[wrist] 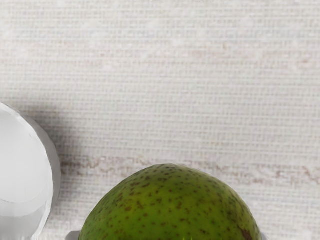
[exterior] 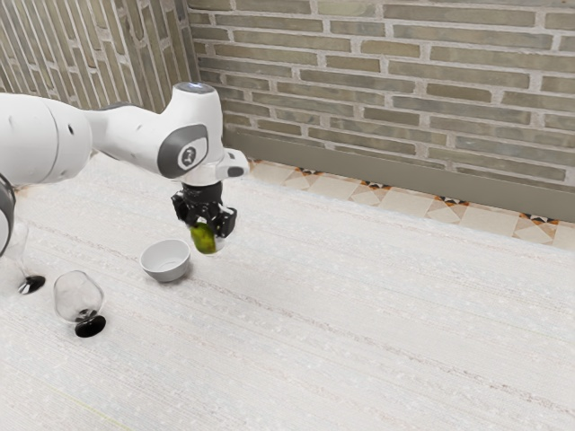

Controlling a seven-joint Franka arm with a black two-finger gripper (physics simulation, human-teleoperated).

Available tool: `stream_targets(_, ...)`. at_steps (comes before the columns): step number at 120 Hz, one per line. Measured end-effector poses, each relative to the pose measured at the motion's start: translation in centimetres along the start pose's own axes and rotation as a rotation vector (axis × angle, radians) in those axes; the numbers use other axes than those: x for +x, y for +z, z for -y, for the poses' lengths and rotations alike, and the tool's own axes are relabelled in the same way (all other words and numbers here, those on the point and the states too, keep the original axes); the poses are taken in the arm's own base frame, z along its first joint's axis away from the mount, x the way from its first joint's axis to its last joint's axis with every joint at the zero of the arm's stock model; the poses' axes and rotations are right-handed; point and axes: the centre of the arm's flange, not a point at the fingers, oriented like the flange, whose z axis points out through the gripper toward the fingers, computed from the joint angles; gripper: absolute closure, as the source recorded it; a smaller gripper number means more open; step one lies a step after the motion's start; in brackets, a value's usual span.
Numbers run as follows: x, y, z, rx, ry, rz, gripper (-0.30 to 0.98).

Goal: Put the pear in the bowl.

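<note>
My gripper point(exterior: 206, 228) points down in the exterior view, shut on the green pear point(exterior: 203, 239), which hangs between its fingers. The white bowl point(exterior: 165, 260) stands upright on the table, just to the exterior view's left of the pear and a little lower in that picture. In the wrist view the speckled pear point(wrist: 170, 207) is large at the lower edge, with bits of the fingers point(wrist: 73, 235) at its sides. The bowl point(wrist: 54, 165) is beside the pear, apart from it, and the visible part of its inside is bare.
Two clear glasses with black bases stand on the table point(exterior: 359, 323) in the exterior view: one point(exterior: 79, 298) in front of the bowl toward the left, another point(exterior: 30, 284) near the left edge. A brick wall point(exterior: 404, 90) runs behind the table.
</note>
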Motion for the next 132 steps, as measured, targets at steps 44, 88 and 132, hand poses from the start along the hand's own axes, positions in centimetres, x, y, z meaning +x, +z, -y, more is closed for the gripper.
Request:
stream_targets(44,-0.6,1.9,13.8,-0.012,-0.183,0.08,0.41)
stream_targets(88,0.2,3.9,13.8,-0.035,-0.141,0.107,0.18)
stream_targets(132,-4.3,-16.5,8.0,-0.051,-0.029,-0.185,0.03)
